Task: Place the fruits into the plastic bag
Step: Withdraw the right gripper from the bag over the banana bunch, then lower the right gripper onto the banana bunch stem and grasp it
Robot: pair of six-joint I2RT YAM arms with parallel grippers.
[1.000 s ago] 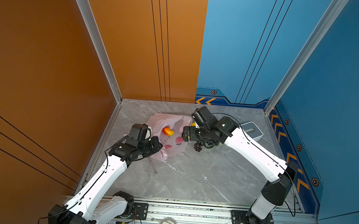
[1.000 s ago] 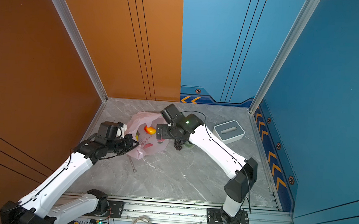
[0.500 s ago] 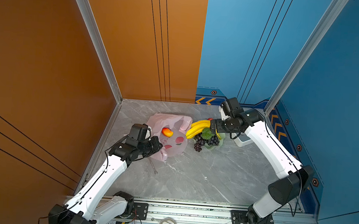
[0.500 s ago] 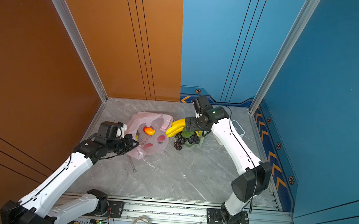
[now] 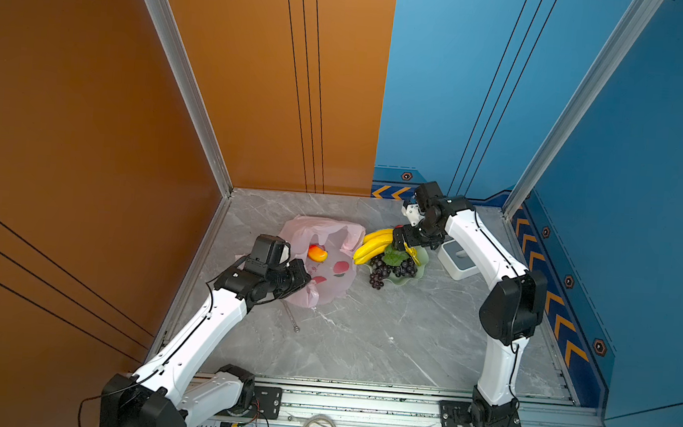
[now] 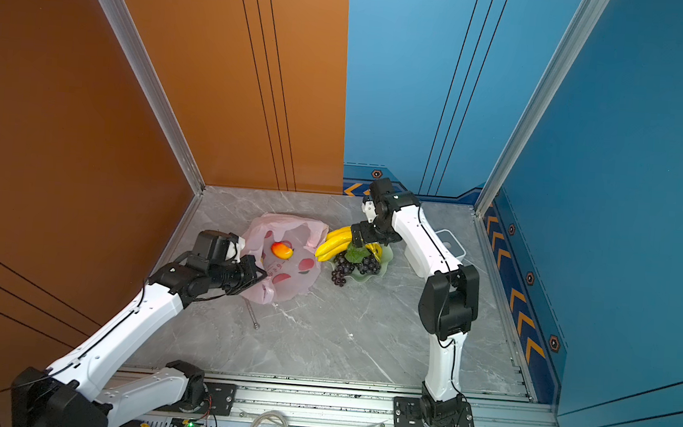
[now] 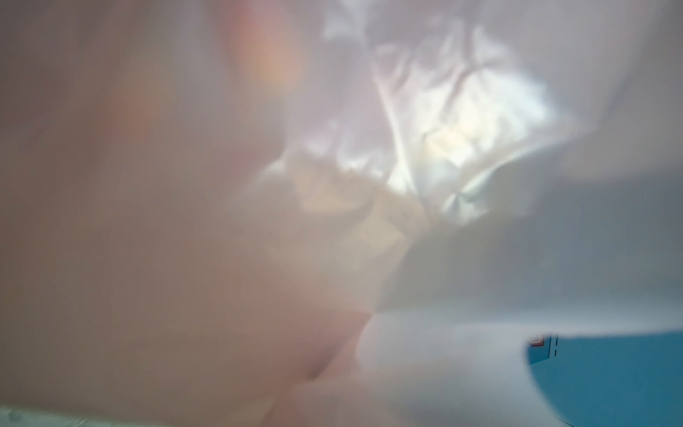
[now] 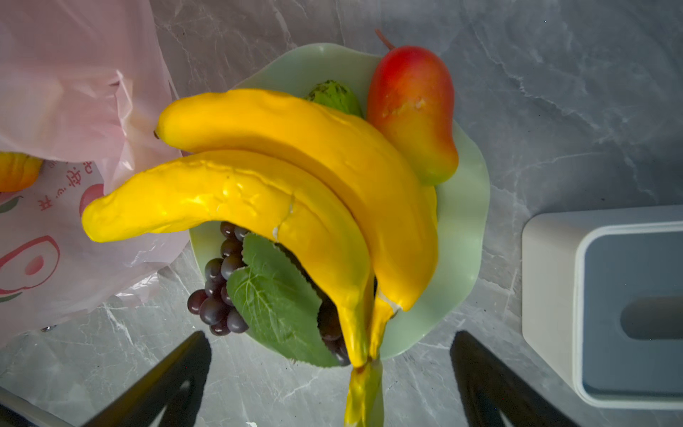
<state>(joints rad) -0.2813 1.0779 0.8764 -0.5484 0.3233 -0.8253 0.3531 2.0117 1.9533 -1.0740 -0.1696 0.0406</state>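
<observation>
Progress check: barely started, I'd say. One mango sits inside the plastic bag, just past the tips of the left end effector. Everything else is outside the bag, on the pale green dish right under the right end effector.

Left end effector is clamped shut, and the bag's edge is bunched up at its tips, so it looks like it's pinching the bag to keep the mouth open. Its wrist view is just pink film, no help there. Right end effector is spread wide and holding nothing. It hangs over the stem end of the banana bunch, with one finger either side of the stem but not touching it.

Counts, as far as I can see:
- mangoes: two, one bagged, one on the dish beyond the bananas
- banana bunch: one, two bananas showing in the wrist view
- grapes: one cluster with a green leaf, partly under the bananas
- green piece: one, mostly hidden
- bag, dish, white-and-grey box: one each

So that's four things left to move, the bananas likely next. More could be buried under the bunch, can't tell.
</observation>
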